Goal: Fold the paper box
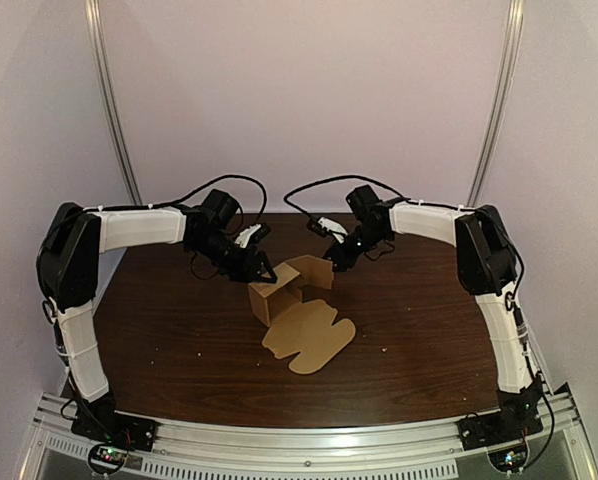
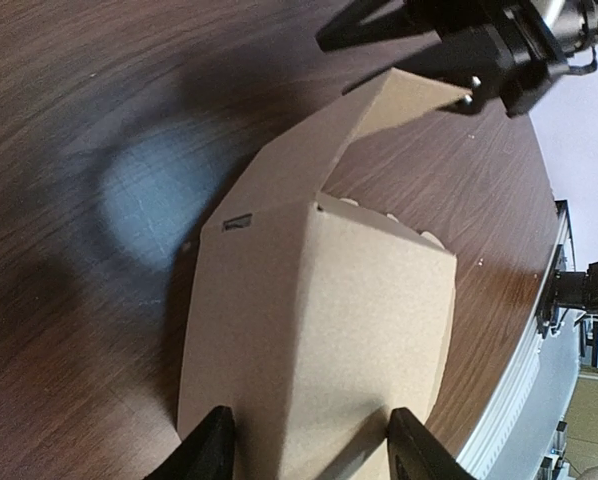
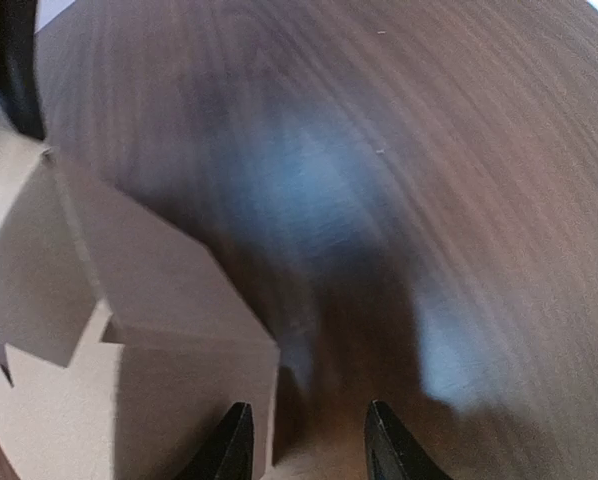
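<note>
Table: dark wood, bare on both sides of the work. Metal rail runs along the near edge, well apart from the cardboard.

Box: mid-table, slightly toward the far side, partly erected. One long scalloped flap lies flat on the wood, reaching toward the near edge. A second flap stands raised on the far side, tilted. Small dark slot shows near a fold on the top panel. The inside is not resolved in any view; I cannot tell its contents.

Left arm: reaches in from the left, elbow high, wrist angled down. Left gripper is at the box's upper left corner. Its fingers are spread wide with the box panel spanning the gap; contact cannot be told.

Right arm: mirrors it from the right. Right gripper is at the tip of the raised flap. Its fingers are apart, a cardboard edge standing between them; no pinch visible.
</note>
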### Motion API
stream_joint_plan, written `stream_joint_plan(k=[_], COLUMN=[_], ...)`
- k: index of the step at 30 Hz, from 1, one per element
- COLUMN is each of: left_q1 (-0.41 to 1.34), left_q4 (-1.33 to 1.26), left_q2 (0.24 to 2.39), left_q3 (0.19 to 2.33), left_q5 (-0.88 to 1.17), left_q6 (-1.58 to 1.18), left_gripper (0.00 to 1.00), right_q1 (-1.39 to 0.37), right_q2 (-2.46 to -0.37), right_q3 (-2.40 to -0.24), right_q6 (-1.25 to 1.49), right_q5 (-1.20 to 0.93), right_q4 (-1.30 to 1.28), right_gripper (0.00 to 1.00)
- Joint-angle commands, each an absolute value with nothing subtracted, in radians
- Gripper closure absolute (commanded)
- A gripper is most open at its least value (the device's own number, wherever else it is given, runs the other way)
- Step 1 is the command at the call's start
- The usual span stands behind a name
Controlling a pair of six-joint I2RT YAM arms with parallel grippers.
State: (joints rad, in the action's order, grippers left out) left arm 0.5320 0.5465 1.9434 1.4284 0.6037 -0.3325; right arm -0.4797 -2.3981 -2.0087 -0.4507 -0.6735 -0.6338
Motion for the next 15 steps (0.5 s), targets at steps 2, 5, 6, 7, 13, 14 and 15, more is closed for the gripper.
stream_joint_plan(k=[2, 5, 6, 7, 13, 14, 15], left_q1=[0.538, 0.538, 0.538, 0.538, 0.538, 0.538, 0.538], left_q4=[0.526, 0.525, 0.525, 0.525, 0.52, 0.519, 0.518], left_q2=[1.971, 1.975, 1.977, 1.978, 1.988, 1.989, 1.989], left_q3=[1.42, 1.425, 1.426, 1.427, 1.423, 1.424, 1.423], left_q5=[0.586, 0.59, 0.591, 0.591, 0.599, 0.601, 0.602], left_q6=[-0.331, -0.333, -0.334, -0.334, -0.337, -0.338, -0.34], left_gripper=[0.46, 0.46, 0.46, 0.46, 0.46, 0.47, 0.47], right_q1=[-0.492, -0.505, -0.51, -0.517, -0.561, -0.566, -0.57], right_q2=[-2.257, -2.224, -2.22, -2.215, -2.209, -2.213, -2.223], right_q3=[-1.846, -1.79, -1.781, -1.778, -1.768, -1.773, -1.783], right_q6=[-0.524, -0.535, -0.538, -0.539, -0.577, -0.577, -0.574], right_q5=[-0.812, -0.82, -0.826, -0.833, -0.835, -0.829, -0.829], right_q4=[-0.594, -0.569, -0.566, -0.566, -0.572, -0.567, -0.563], right_gripper=[0.6, 0.58, 0.58, 0.58, 0.57, 0.57, 0.57])
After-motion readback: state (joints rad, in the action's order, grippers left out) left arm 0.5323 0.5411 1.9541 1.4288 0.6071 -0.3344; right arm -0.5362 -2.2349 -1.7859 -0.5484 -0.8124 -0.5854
